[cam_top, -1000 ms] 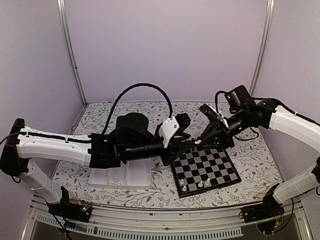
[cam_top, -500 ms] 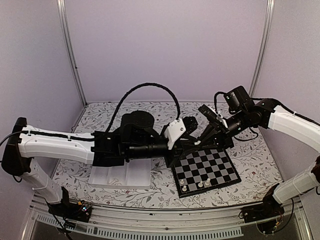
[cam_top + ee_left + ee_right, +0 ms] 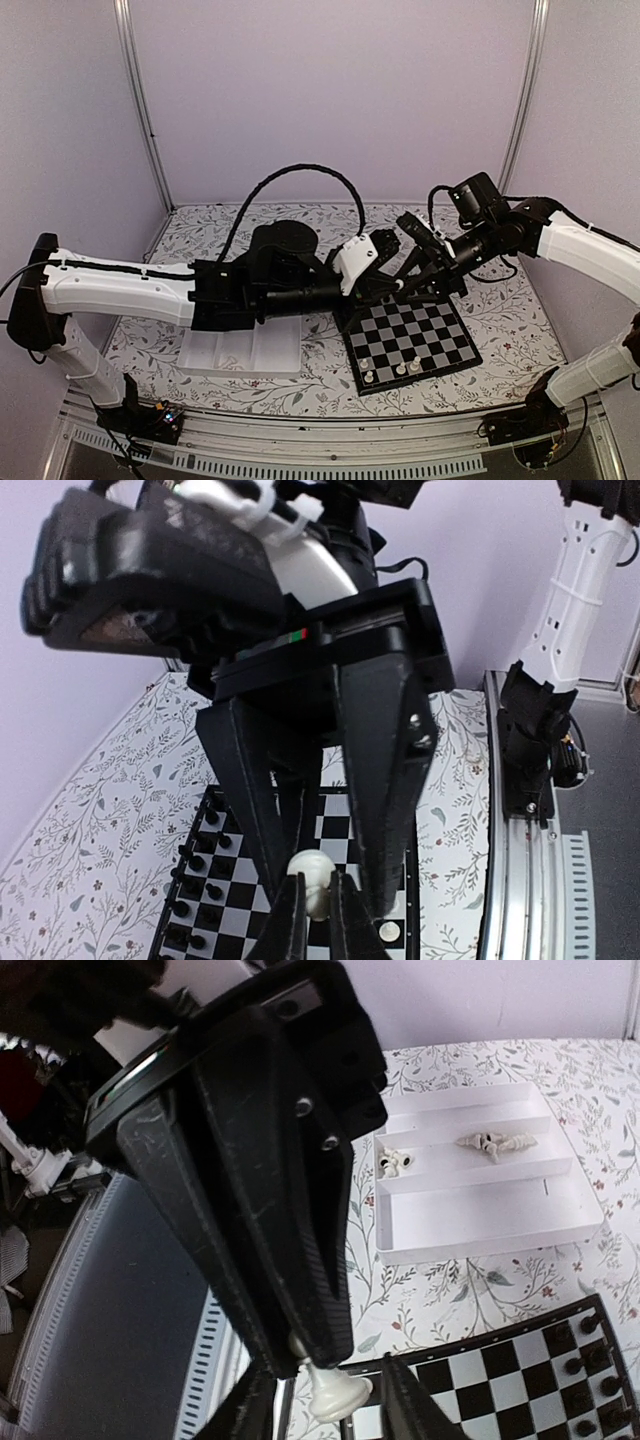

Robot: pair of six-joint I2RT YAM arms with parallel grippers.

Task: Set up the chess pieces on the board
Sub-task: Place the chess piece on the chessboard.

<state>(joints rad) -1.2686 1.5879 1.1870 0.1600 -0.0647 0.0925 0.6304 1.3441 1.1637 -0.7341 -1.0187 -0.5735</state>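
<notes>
My left gripper (image 3: 386,286) is shut on a cream-white chess piece (image 3: 397,284) and holds it in the air over the board (image 3: 412,338). In the left wrist view the piece (image 3: 318,872) is pinched between my fingertips. My right gripper (image 3: 410,284) is open, its fingers (image 3: 385,780) on either side of the same piece without closing on it. In the right wrist view the piece's base (image 3: 338,1396) hangs between my open jaws. Black pieces (image 3: 200,880) fill the board's far rows. Three white pieces (image 3: 400,369) stand on its near row.
A white compartment tray (image 3: 240,350) lies left of the board, under my left arm. It holds several loose white pieces (image 3: 497,1142) in its middle compartment. The table has a floral cover, with a metal rail along its near edge (image 3: 525,880).
My left arm has reached further right and closed on the white piece between the right gripper's fingers. The right gripper has stayed almost in place.
</notes>
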